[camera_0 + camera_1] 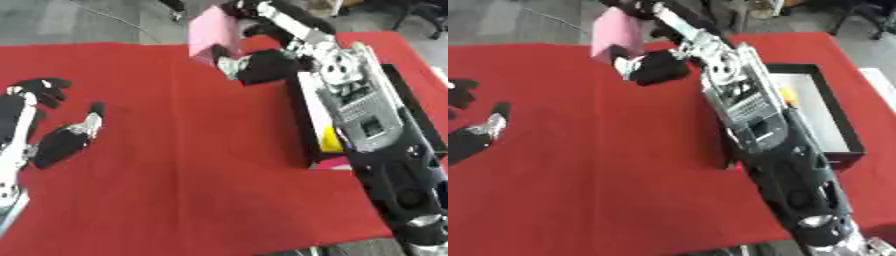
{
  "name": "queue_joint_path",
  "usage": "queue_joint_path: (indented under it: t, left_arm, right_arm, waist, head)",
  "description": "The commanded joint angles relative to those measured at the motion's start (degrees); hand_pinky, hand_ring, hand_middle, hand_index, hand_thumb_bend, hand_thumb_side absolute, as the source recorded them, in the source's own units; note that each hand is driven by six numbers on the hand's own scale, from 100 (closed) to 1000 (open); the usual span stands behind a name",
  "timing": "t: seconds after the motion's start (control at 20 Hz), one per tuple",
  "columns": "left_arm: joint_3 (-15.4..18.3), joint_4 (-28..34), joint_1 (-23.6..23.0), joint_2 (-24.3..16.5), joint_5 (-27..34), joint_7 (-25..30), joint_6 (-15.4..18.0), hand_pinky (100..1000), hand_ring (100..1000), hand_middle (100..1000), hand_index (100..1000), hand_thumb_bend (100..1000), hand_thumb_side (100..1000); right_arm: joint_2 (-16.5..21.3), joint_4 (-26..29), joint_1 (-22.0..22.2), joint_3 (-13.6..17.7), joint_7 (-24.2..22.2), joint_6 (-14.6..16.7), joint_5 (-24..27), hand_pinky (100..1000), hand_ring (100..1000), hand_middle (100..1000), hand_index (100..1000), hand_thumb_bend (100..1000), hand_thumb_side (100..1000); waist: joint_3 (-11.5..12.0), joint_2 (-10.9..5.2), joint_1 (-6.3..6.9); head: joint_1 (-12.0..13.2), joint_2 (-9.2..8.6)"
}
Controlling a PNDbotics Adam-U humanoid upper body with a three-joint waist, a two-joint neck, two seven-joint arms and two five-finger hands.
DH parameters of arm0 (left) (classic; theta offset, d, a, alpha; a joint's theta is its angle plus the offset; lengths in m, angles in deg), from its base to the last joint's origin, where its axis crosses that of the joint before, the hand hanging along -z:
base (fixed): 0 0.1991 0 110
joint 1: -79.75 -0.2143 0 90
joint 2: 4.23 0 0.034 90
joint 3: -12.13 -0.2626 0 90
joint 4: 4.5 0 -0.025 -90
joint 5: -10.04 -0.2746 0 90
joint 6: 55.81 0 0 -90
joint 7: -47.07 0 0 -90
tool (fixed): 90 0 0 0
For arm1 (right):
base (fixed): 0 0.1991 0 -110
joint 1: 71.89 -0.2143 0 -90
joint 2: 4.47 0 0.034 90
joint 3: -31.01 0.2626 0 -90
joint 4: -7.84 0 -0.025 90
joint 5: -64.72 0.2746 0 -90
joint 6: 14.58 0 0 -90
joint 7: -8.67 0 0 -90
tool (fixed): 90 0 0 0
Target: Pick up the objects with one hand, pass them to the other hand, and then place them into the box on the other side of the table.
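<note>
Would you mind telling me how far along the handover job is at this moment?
Done: something yellow already lies in the black box on the robot's right. In hand: the right hand holds a pink block above the far side of the red cloth. Left: the left hand is held open above the table at the left edge, so the block looks not yet passed or placed.

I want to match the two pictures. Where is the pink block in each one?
Left eye view: the pink block is at the top, just left of the middle, held by the right robot hand.
Right eye view: the pink block is at the top, further left.
Shared landmark: the black box on the red cloth, right of the block.
</note>
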Motion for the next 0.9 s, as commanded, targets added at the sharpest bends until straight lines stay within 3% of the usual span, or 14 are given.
queue_joint_path:
  t: [0.05, 0.25, 0.5, 0.6, 0.7, 0.8, 0.9]
  left_arm:
    - [4.17, 0.69, -0.73, -0.57, 2.41, -5.31, 1.11, 580, 598, 564, 743, 251, 627]
    - [7.3, 0.85, -2.41, 0.93, 4.58, -10.86, 3.16, 576, 595, 560, 741, 251, 641]
    - [8.78, 1.2, -3.13, 2.07, 5.59, -14.53, 5.62, 578, 598, 564, 742, 258, 634]
    - [9.14, 1.32, -3.1, 2.35, 5.53, -15.31, 6.04, 578, 599, 565, 742, 261, 627]
    - [9.55, 1.46, -3.03, 2.64, 5.42, -16.02, 6.21, 578, 598, 564, 745, 264, 625]
    - [9.84, 1.49, -2.98, 2.92, 5.39, -16.56, 6.22, 578, 598, 564, 744, 264, 622]
    - [10.01, 1.48, -2.94, 3.2, 5.4, -16.88, 6.18, 578, 598, 563, 745, 263, 620]
  right_arm:
    - [3.76, -2.71, 1.69, 5.26, 5.39, -2.38, -1.47, 897, 1000, 636, 742, 100, 230]
    - [5.13, -7.03, 5.57, 10.23, 10.61, -4.6, -2.73, 899, 1000, 660, 762, 100, 228]
    - [5.84, -9.91, 8.48, 12.91, 13.51, -5.71, -3.53, 909, 1000, 737, 816, 100, 188]
    - [6.08, -10.66, 9.5, 13.09, 12.73, -5.38, -4.46, 972, 1000, 950, 994, 100, 129]
    - [6.3, -11.07, 10.32, 13.06, 10.15, -3.2, -6.81, 1000, 1000, 1000, 1000, 100, 662]
    - [6.2, -11.3, 10.79, 13.66, 8.06, -1.0, -9.78, 1000, 1000, 1000, 1000, 100, 817]
    - [5.95, -11.36, 11.03, 14.31, 6.91, 0.13, -11.84, 1000, 1000, 1000, 1000, 100, 879]
  waist:
    - [-0.09, -0.66, 0.1]
    - [-0.17, -0.47, 0.19]
    - [-0.24, -0.38, 0.23]
    - [-0.17, -0.34, 0.2]
    - [-0.14, -0.3, 0.15]
    - [-0.16, -0.28, 0.14]
    - [-0.17, -0.26, 0.15]
  head:
    - [0.13, -1.09]
    - [0.32, -1.45]
    - [0.78, -1.9]
    - [0.87, -2.09]
    - [1.0, -2.22]
    - [1.17, -2.28]
    - [1.4, -2.35]
